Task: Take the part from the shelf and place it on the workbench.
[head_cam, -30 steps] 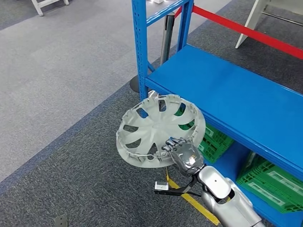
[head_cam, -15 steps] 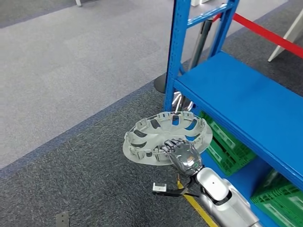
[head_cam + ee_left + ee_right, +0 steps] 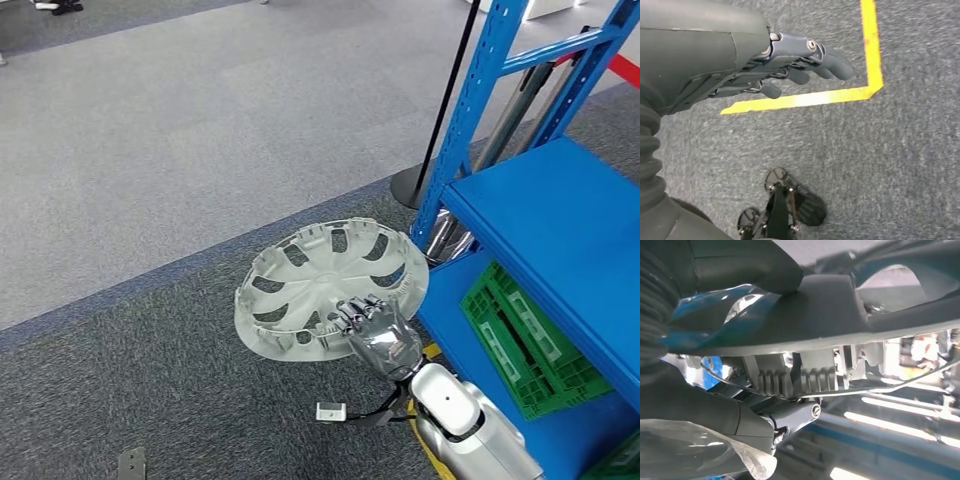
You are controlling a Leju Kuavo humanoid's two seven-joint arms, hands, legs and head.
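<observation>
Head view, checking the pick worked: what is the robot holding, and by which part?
The right hand holds the silver wheel cover by its rim, at the edge nearest the robot. The left hand holds nothing.

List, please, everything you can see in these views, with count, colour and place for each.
wheel cover: one, silver-grey, held above the dark carpet beside the shelf.
shelf: one, blue, at the right.
crates: at least two, green, on the shelf's lower level.
barrier post: one, black, behind the shelf.
floor tape: yellow, on grey carpet.
right hand: grips the wheel cover's near edge.
left hand: hangs above the floor, holding nothing.
</observation>
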